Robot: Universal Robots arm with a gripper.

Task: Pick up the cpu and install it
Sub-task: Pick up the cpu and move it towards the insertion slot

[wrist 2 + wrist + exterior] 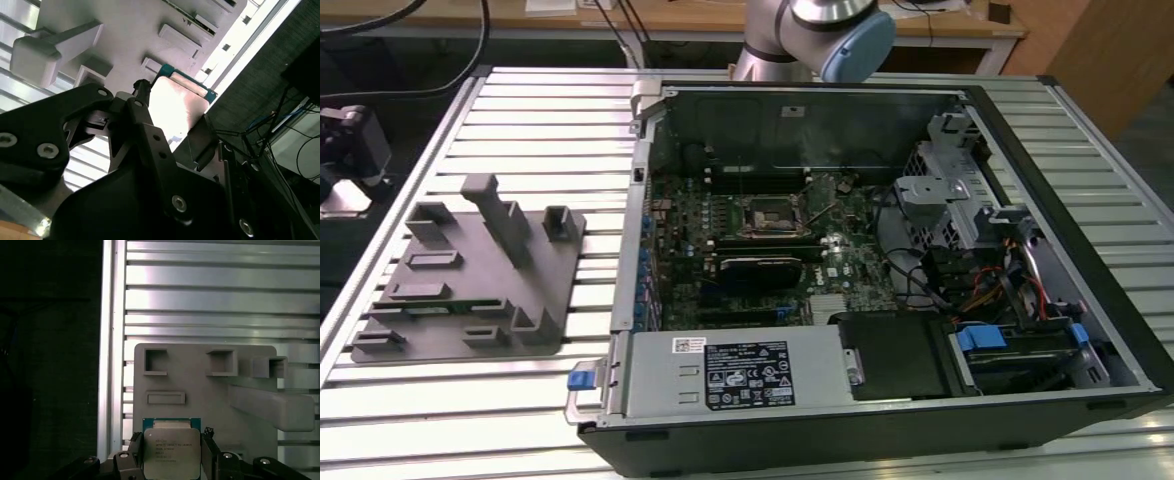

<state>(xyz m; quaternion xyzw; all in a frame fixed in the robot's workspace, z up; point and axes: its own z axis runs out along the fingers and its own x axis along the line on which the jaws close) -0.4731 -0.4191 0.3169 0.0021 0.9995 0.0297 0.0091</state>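
The jaws are clamped on two opposite edges of the cpu (171, 452), holding it flat, lid up, above the tray (200, 390), probably to keep its underside contacts untouched.

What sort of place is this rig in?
Probably a robotics lab workcell for PC assembly: a slatted metal table, an open PC case with its motherboard bare, a grey fixture tray, and a robot arm behind the case.
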